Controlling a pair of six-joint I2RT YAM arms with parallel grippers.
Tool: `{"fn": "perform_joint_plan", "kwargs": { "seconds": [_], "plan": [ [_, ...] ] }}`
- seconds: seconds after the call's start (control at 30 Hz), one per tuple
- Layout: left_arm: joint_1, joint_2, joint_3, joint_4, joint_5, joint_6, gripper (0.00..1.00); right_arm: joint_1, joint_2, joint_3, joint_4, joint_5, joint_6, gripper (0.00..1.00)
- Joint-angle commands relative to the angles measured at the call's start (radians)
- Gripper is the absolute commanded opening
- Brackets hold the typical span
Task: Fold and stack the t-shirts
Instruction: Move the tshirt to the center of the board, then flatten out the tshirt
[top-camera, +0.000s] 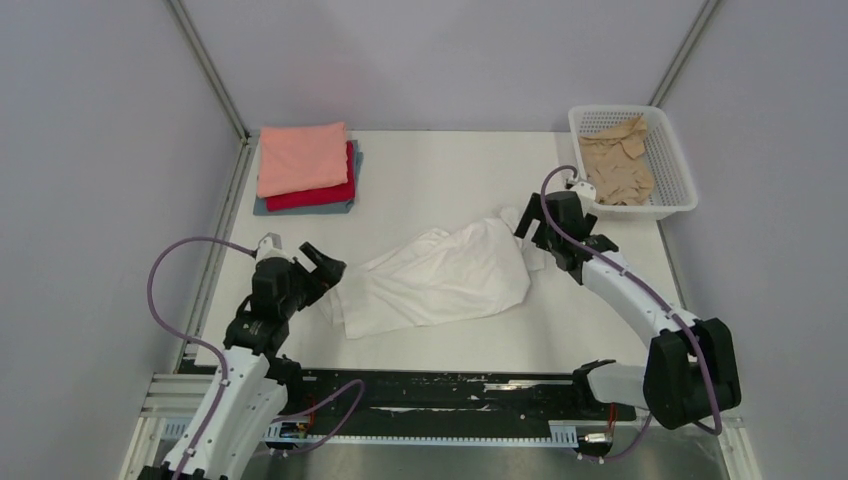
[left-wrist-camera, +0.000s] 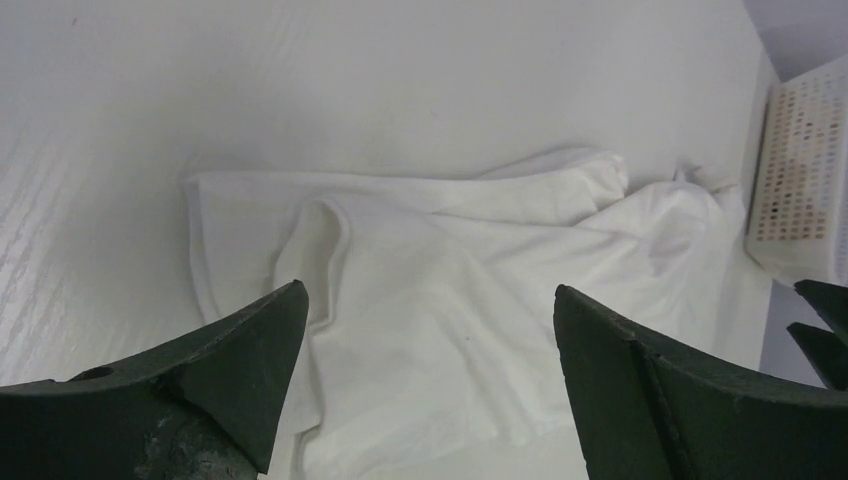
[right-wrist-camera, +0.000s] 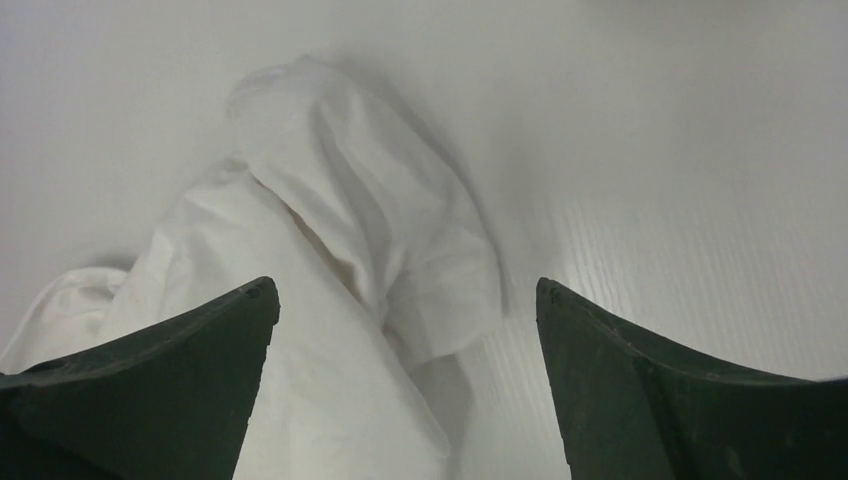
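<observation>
The right gripper (right-wrist-camera: 405, 290) stands with its jaws spread wide and nothing clamped between them. It hangs low over the crumpled sleeve end of the white t-shirt (top-camera: 440, 280), whose cloth bunches up directly below and ahead of the fingertips. The left gripper (top-camera: 325, 262) is likewise fully open and empty-handed, and it points at the opposite end of the same shirt, whose hem edge lies just ahead of its jaws in the left wrist view. The shirt stretches slantwise between the two grippers, rumpled and unfolded, on the white table (top-camera: 450, 170). Just beyond the right gripper, on its outer side, sits a white lattice basket (top-camera: 685, 170), which holds a tan-beige t-shirt (top-camera: 615, 165) heaped loosely inside. Well beyond the left gripper, at the far corner of the table on its side, a stack of three folded shirts lies: a salmon-pink t-shirt (top-camera: 300, 158) on top, a red t-shirt (top-camera: 310, 198) under it and a grey-blue t-shirt (top-camera: 300, 209) at the bottom. The right arm reaches forward and inward from its base, elbow bent, wrist tipped down toward the cloth. The left arm rises from its base and leans inward, its wrist angled down at the shirt.
</observation>
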Motion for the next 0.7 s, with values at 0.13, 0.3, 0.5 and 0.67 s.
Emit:
{"fn": "perform_joint_plan", "kwargs": {
  "seconds": [0.13, 0.3, 0.5, 0.67],
  "plan": [
    [-0.002, 0.154, 0.026, -0.03, 0.055, -0.03, 1.0, 0.006, -0.173, -0.02, -0.073, 0.048, 0.037, 1.0],
    [-0.076, 0.164, -0.008, -0.122, 0.117, -0.055, 1.0, 0.005, -0.235, -0.092, -0.071, 0.005, 0.046, 1.0],
    [-0.284, 0.164, 0.017, -0.3, -0.031, -0.155, 1.0, 0.006, -0.25, -0.116, -0.068, 0.004, 0.046, 1.0],
    [-0.373, 0.254, -0.004, -0.307, -0.093, -0.195, 0.95, 0.005, -0.263, -0.145, -0.058, 0.013, 0.048, 1.0]
  ]
}}
